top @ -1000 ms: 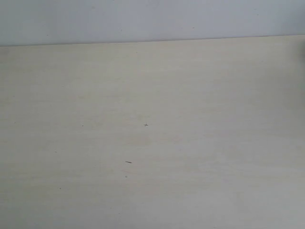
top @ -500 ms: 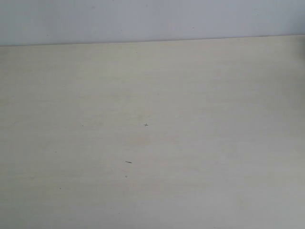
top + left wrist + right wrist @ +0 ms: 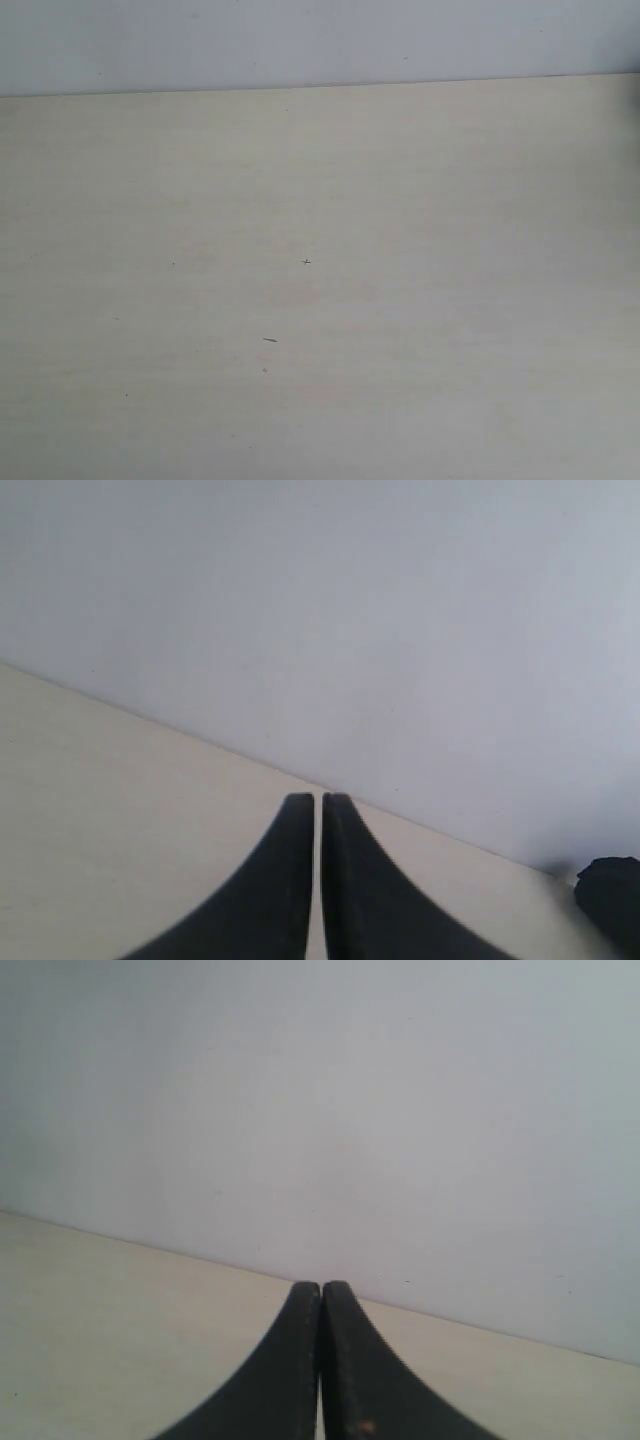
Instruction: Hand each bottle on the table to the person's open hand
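Right arm idle, left arm moving slowly, both with jaws pressed together on nothing: the left gripper (image 3: 318,806) shows only a hairline slit between its black fingers, and the right gripper (image 3: 320,1292) has its fingers tip to tip. Each hangs well above the table (image 3: 420,200) and faces the table's far edge, where a pale wall (image 3: 300,40) rises. In the left wrist view a blurred dark shape (image 3: 612,900) sits at that far edge; we cannot tell what it is.

From the exterior view we see only beige tabletop with a tiny speck (image 3: 306,262) near its middle and a short dark fleck (image 3: 270,340) nearer the front edge. We find none of the bottles in any of the three views, nor the hand that should receive them, so where they stand relative to the table is unknown.

We judge that drink bottles will be light, smooth-sided and apt to slip or buckle under a hard squeeze. The best hold is likely around the mid-body, with the jaws first opened wide, leaving the neck or base free for the hand.
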{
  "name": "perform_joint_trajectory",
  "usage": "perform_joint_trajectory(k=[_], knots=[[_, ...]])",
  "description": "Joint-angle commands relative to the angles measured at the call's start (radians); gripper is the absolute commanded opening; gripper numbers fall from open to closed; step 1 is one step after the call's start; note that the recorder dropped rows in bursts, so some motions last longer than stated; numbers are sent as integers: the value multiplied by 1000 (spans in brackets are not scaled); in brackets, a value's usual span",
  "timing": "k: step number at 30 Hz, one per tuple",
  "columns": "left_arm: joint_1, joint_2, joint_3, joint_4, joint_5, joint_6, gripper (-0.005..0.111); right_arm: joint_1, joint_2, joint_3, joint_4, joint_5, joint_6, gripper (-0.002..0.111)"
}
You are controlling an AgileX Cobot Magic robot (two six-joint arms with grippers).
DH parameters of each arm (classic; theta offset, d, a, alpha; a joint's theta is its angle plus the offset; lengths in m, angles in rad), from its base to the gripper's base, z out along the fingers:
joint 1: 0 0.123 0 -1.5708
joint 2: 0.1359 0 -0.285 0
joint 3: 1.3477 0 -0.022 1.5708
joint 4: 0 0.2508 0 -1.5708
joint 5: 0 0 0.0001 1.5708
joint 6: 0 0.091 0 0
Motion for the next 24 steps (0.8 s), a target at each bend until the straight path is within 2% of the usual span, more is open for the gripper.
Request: perform_joint_trajectory(k=[1, 5, 7, 8, 10, 14, 24], knots=[[2, -7, 4, 31, 5, 10, 5, 0, -5, 3, 0, -5, 1, 0], [2, -7, 4, 61, 11, 124, 5, 0, -5, 3, 0, -5, 1, 0], [2, -21, 4, 4, 24, 340, 5, 0, -5, 3, 0, -5, 1, 0], [6, -32, 4, -92, 27, 525, 5, 0, -5, 3, 0, -5, 1, 0], [26, -32, 4, -187, 43, 683, 5, 0, -5, 3, 0, -5, 1, 0], [93, -32, 4, -189, 87, 647, 5, 0, -5, 3, 0, -5, 1, 0], [97, -32, 4, -168, 89, 632, 5, 0, -5, 3, 0, -5, 1, 0]])
